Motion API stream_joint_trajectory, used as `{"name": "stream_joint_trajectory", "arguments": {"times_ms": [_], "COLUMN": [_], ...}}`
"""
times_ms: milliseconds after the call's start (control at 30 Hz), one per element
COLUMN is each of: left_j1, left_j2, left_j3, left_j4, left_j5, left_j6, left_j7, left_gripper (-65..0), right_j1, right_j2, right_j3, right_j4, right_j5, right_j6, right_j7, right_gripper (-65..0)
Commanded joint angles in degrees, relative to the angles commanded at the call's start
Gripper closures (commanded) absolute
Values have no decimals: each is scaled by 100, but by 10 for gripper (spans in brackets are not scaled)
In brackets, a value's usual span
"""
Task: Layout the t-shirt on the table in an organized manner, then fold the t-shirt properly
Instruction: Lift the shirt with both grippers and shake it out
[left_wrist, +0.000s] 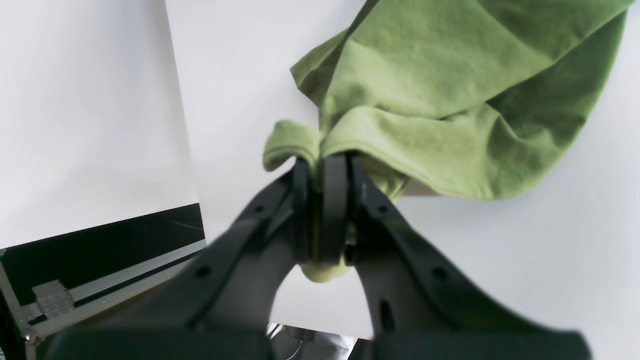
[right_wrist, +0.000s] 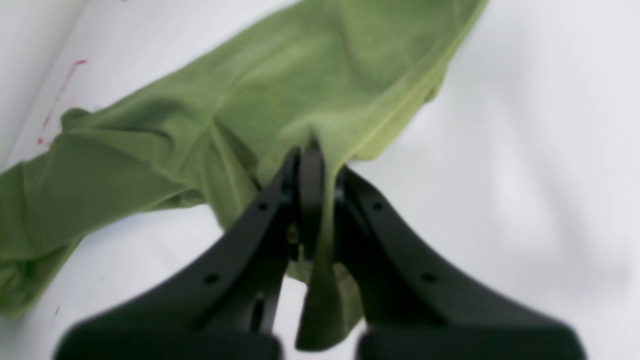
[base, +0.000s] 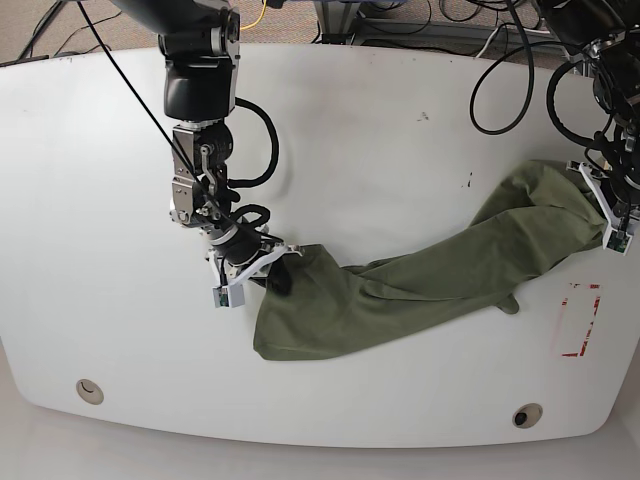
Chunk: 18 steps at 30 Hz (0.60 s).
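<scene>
Holding the t-shirt (base: 400, 285) at both ends, I read it as light, soft and limp: it sags into a long wrinkled band between my two grips and will follow any pull with no stiffness of its own. The cotton looks grippy enough not to slide out, but it bunches easily, so folds can hide inside a pinch.

The left gripper (left_wrist: 322, 162) has its jaws closed tight on a rolled edge of the cloth, and the right gripper (right_wrist: 312, 150) is likewise clamped on a fold, with fabric trailing down between the jaws. I cannot tell whether either grip is on a hem, a sleeve or a shoulder. For laying out, I judge the best holds to be two corners of one edge, so I may need to regrip.

The shirt lies across the table (base: 100, 200), its middle and lower lobe resting on the surface, its far end lifted just above the red tape rectangle (base: 577, 320). That end sits near the table's edge, with little margin. On the other side of the shirt from the tape, the white surface is open and broad. A grommet hole (base: 527, 414) lies well below the cloth.
</scene>
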Motion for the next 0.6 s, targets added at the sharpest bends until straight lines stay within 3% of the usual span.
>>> {"name": "stream_joint_trajectory", "arguments": {"times_ms": [300, 600], "left_j1": [-18, -290], "left_j2": [0, 176], "left_j3": [-18, -123], "left_j4": [-18, -18], "left_j5": [-9, 0], "left_j6": [0, 0], "left_j7": [0, 0], "left_gripper": [0, 0], "right_j1": [-809, -1108], "right_j2": [0, 0], "right_j3": [0, 0], "right_j4": [2145, 2787], "right_j5": [0, 0], "right_j6": [0, -9], "right_j7": [-853, -993], "right_gripper": [0, 0]}}
